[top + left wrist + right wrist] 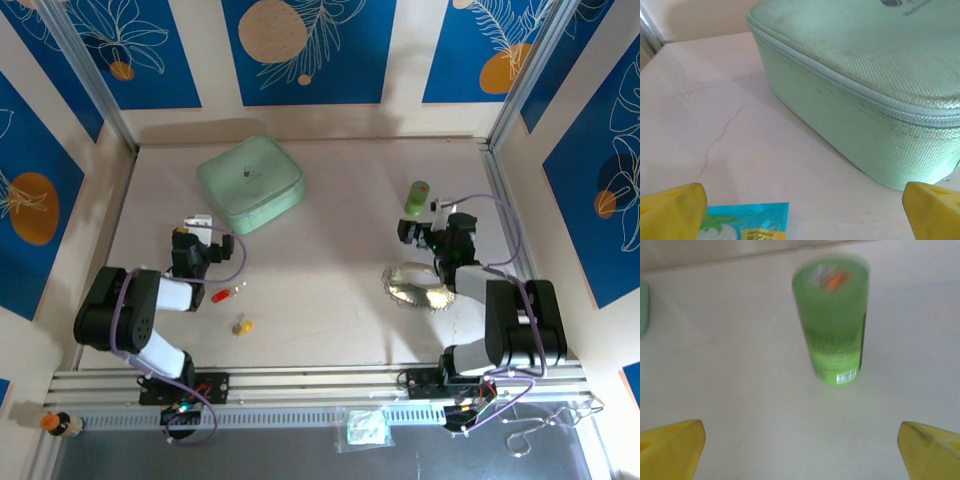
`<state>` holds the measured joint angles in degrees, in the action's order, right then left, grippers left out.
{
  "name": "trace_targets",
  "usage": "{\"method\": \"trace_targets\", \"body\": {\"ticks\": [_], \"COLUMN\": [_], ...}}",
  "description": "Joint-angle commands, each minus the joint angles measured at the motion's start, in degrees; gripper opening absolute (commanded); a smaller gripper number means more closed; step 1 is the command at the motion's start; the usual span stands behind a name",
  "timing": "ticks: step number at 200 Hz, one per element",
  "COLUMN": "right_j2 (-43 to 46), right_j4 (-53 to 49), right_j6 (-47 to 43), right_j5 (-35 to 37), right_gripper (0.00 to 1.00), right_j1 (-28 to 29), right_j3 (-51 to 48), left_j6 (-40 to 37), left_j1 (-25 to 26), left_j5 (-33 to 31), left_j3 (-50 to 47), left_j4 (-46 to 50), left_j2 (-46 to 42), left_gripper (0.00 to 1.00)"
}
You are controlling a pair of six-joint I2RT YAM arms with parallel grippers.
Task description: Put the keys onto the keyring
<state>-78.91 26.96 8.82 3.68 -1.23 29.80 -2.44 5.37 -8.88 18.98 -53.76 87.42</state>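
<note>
Two tiny keys lie on the table in the top view, the red-headed key (225, 294) just right of my left arm and the yellow-headed key (242, 325) nearer the front. The keyring (413, 284), a shiny oval metal piece with a scalloped edge, rests beside my right arm. My left gripper (198, 228) (802, 215) is open over a blue snack packet (747, 222), behind the keys and holding nothing. My right gripper (428, 222) (801, 450) is open and empty over bare table, beyond the keyring and facing a green roll (835, 320).
A mint-green zipped pouch (250, 184) (865, 75) sits at the back left, close ahead of the left gripper. The green roll (417, 197) stands at the back right. Patterned walls enclose the table on three sides, and a metal rail runs along the near edge.
</note>
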Motion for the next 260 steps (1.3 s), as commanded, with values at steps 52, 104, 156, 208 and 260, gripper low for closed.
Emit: {"method": "trace_targets", "body": {"ticks": [52,104,156,208,260], "right_j2": [10.85,8.73,0.11,-7.43,-14.71], "right_j4": [-41.75,-55.91,-66.32,-71.95,-74.61], "right_j6": [20.4,28.36,28.97,23.66,19.07], "right_j5": [3.19,8.33,16.95,21.32,21.02], "right_gripper": [0.93,0.75,0.55,0.46,0.42], "right_j1": [4.4,20.74,26.98,27.08,25.46], "right_j3": [11.5,12.91,17.95,25.1,31.82], "left_j6": [11.69,21.24,21.67,20.24,20.1], "left_j1": [-0.46,1.69,12.44,19.04,20.12], "left_j5": [-1.74,13.47,14.38,14.37,14.95], "left_j3": [6.47,11.47,14.42,18.2,19.77], "left_j4": [29.58,42.42,42.58,41.99,39.66], "left_j2": [-25.35,-30.52,-23.39,-16.86,-13.7], "left_gripper": [1.0,0.99,0.99,0.99,0.99]}}
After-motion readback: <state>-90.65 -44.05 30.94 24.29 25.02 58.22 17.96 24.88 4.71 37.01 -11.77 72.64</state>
